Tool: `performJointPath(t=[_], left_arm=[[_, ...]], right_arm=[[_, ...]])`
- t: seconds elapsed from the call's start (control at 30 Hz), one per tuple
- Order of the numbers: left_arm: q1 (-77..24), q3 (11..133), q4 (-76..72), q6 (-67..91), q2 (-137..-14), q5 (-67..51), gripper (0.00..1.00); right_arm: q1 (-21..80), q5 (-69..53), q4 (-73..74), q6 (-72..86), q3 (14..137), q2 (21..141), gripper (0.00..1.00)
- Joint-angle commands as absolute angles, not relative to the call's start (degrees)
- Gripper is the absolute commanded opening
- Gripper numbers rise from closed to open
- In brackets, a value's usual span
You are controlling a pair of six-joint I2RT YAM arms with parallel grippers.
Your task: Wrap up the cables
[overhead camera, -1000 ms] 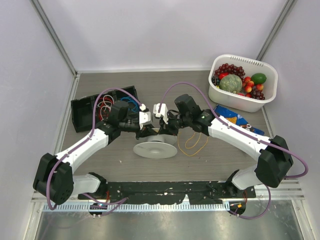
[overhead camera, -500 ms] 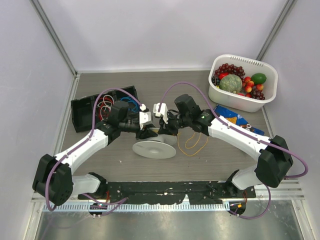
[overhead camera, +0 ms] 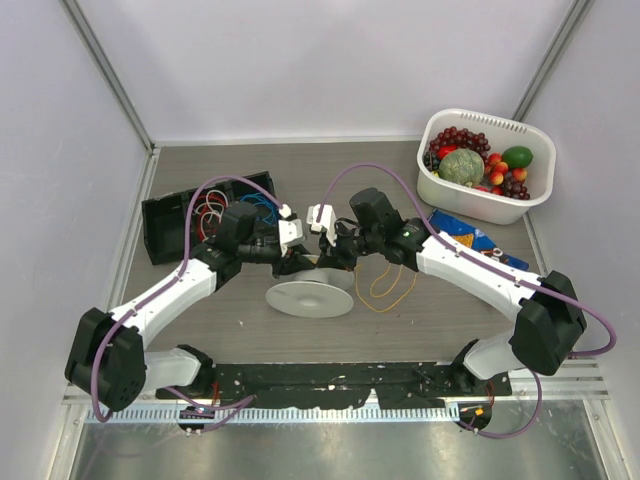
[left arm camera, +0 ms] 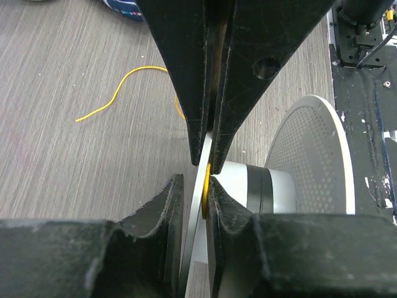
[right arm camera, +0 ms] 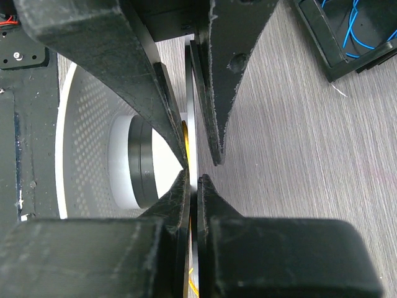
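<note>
Since a second ago the left gripper has opened slightly; the right arm has kept its place. Seen from above, both arms meet at mid-table over a white spool [overhead camera: 310, 297], which lies tilted with its broad perforated flange facing the camera. The wrists cover its hub and the fingertips, so the grips cannot be read from that view. The left wrist camera shows the left gripper [left arm camera: 196, 180] with its jaws a narrow way apart, straddling the thin edge of the spool's other flange. A sliver of yellow shows in the gap, but it is unclear whether the pads actually press. The right gripper [right arm camera: 193, 180] has its jaws pressed together on that same thin flange edge, coming from the opposite side. The yellow cable [overhead camera: 392, 285] lies mostly in loose loops on the table just right of the spool, partly under the right arm, with one free end curling across the wood. How much is wound on the hub is hidden. A black tray [overhead camera: 165, 215] of blue and red-and-white wire coils sits at the left, partly behind the left arm. A white tub [overhead camera: 480, 205] of fruit stands at the far right, with a blue packet [overhead camera: 470, 238] just in front of it.
</note>
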State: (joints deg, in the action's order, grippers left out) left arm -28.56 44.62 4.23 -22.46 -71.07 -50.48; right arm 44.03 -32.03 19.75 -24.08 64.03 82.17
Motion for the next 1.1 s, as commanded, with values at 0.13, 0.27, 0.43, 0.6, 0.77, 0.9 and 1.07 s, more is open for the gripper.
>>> performJointPath(t=[0.13, 0.27, 0.43, 0.6, 0.77, 0.9, 1.07], left_arm=[[-29.27, 43.77, -4.39, -20.04, -69.34, -53.61, 0.14], [-29.27, 44.03, -4.13, -19.86, -68.91, -54.4, 0.32], [-29.27, 44.03, -4.22, -19.42, -69.08, -54.58, 0.28], [-29.27, 43.95, -4.22, -19.51, -69.17, -55.37, 0.03], [-29.18, 43.77, -3.52, -19.34, -68.38, -54.94, 0.0], [-27.78, 43.77, -2.55, -19.25, -66.8, -55.19, 0.0], [-27.6, 47.28, 5.79, -26.1, -65.48, -56.96, 0.0]], right_arm=[[44.12, -31.91, 13.89, -23.64, 63.9, 80.95, 0.0], [44.12, -31.64, 13.89, -23.64, 63.63, 80.86, 0.01], [44.21, -31.55, 13.71, -23.64, 63.72, 80.86, 0.01], [44.21, -31.47, 13.8, -23.82, 63.46, 80.77, 0.01], [43.69, -30.06, 15.46, -22.77, 64.33, 80.6, 0.3], [38.86, -34.17, 18.01, -21.71, 64.6, 78.32, 0.75], [33.67, -37.26, 22.58, -27.15, 63.02, 73.05, 0.87]])
